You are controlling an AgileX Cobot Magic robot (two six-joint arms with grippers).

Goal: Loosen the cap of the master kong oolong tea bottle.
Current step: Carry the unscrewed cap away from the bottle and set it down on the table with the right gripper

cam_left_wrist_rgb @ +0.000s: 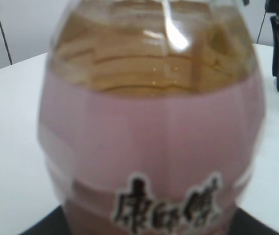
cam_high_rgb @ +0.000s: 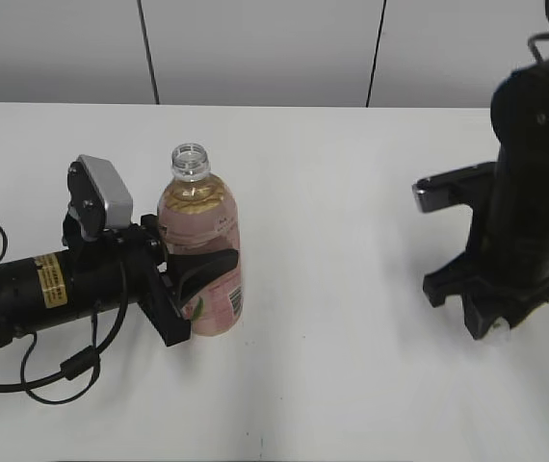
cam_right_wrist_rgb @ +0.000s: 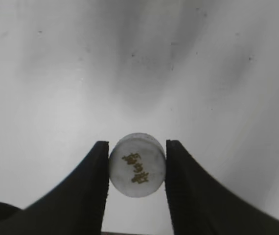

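The master kong oolong tea bottle (cam_high_rgb: 200,241) stands upright on the white table, its neck (cam_high_rgb: 190,159) open with no cap on it. My left gripper (cam_high_rgb: 193,279) is shut on the bottle's pink label from the left; the label and amber tea fill the left wrist view (cam_left_wrist_rgb: 154,122). My right gripper (cam_high_rgb: 494,322) points down at the table on the right, well apart from the bottle. In the right wrist view the small white cap (cam_right_wrist_rgb: 137,166), with a gold mark on top, sits between the jaws (cam_right_wrist_rgb: 137,142), touching both.
The white table (cam_high_rgb: 352,192) runs back to a grey panelled wall. The left arm's cable (cam_high_rgb: 58,371) loops on the table at the front left. The right arm's dark body (cam_high_rgb: 535,173) stands tall at the right edge.
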